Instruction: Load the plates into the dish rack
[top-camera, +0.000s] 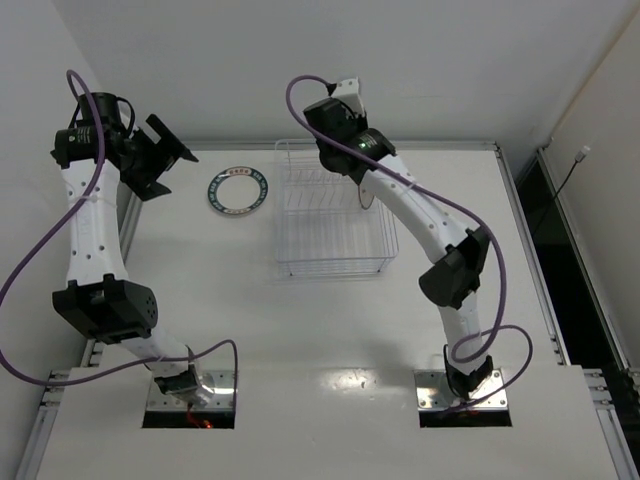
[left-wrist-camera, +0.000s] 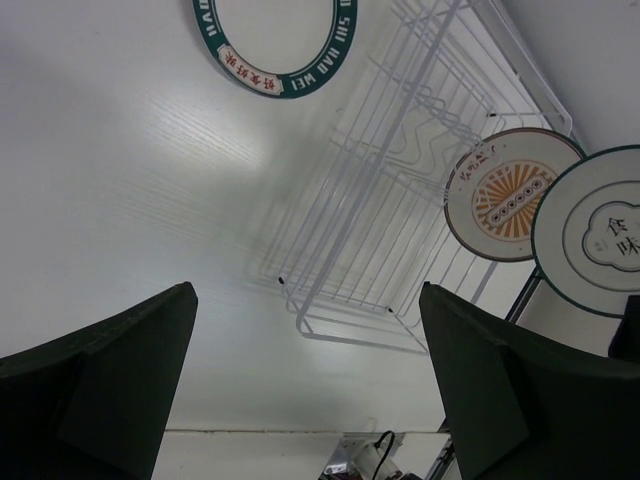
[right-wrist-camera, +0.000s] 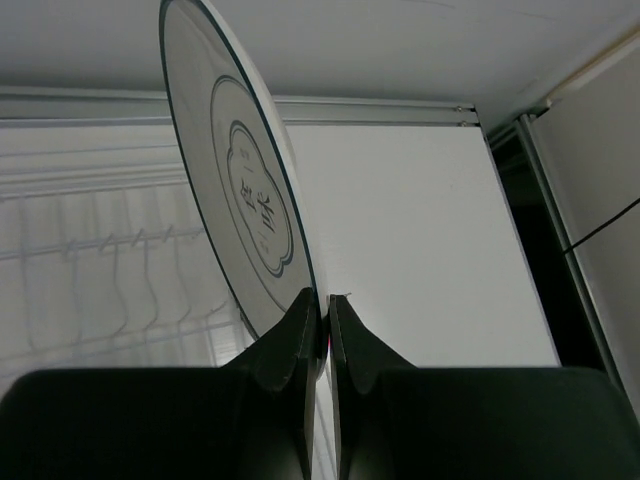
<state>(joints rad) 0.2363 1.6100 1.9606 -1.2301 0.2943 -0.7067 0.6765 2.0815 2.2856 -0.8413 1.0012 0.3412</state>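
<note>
The dish rack (top-camera: 335, 215) stands at the back middle of the table. The teal-rimmed plate (top-camera: 238, 190) lies flat on the table left of it and also shows in the left wrist view (left-wrist-camera: 275, 45). The white plate with the orange centre (left-wrist-camera: 508, 193) stands upright in the rack (left-wrist-camera: 380, 200). My right gripper (right-wrist-camera: 322, 310) is shut on the edge of the pale grey plate (right-wrist-camera: 240, 200) and holds it upright over the rack's right side (right-wrist-camera: 100, 260). The grey plate also shows in the left wrist view (left-wrist-camera: 600, 230). My left gripper (left-wrist-camera: 310, 380) is open and empty, raised left of the teal plate.
The white walls stand close behind and to the left of the table. The right arm (top-camera: 440, 240) reaches across the table's right half to the rack. The table's right edge (right-wrist-camera: 510, 230) borders a dark gap with a cable.
</note>
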